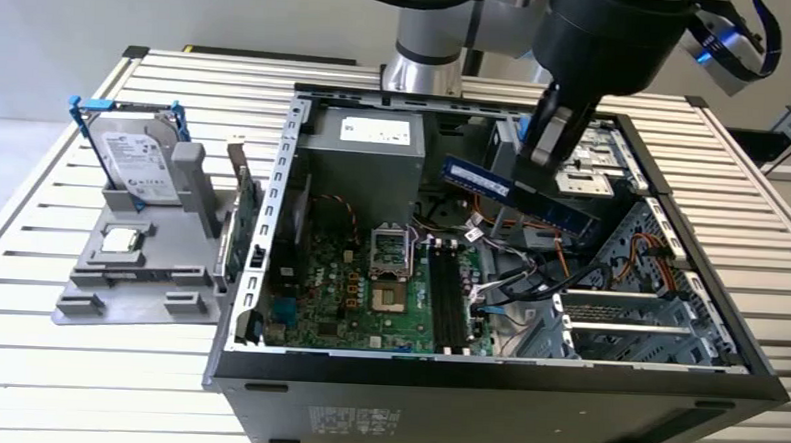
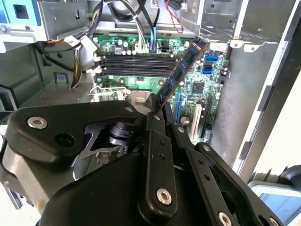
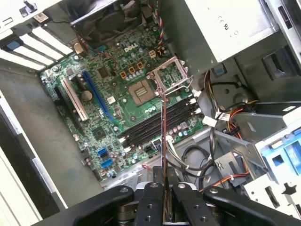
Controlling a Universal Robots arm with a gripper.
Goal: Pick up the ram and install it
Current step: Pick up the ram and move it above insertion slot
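Note:
The ram (image 1: pixel 517 194) is a long dark blue stick with black chips, held tilted in the air above the open computer case (image 1: pixel 496 371). My gripper (image 1: pixel 542 166) is shut on it near its middle. In the second wrist view the ram (image 2: pixel 184 68) sticks out past the black fingers (image 2: pixel 155 122) over the green motherboard. In the first wrist view the ram (image 3: pixel 163 141) appears edge-on, clamped in my gripper (image 3: pixel 165 190). Below it lie the long black memory slots (image 1: pixel 448 294) (image 2: pixel 136 63) (image 3: pixel 157 126), with a clear gap between ram and slots.
The CPU socket (image 1: pixel 387 256) (image 3: pixel 143 92) sits beside the slots. Loose cables (image 1: pixel 527 277) and drive cages (image 1: pixel 632 312) crowd the case on the exterior view's right. A grey fixture (image 1: pixel 126 270) on the table at the exterior view's left holds a hard drive (image 1: pixel 142 165) and a green card (image 1: pixel 245 215).

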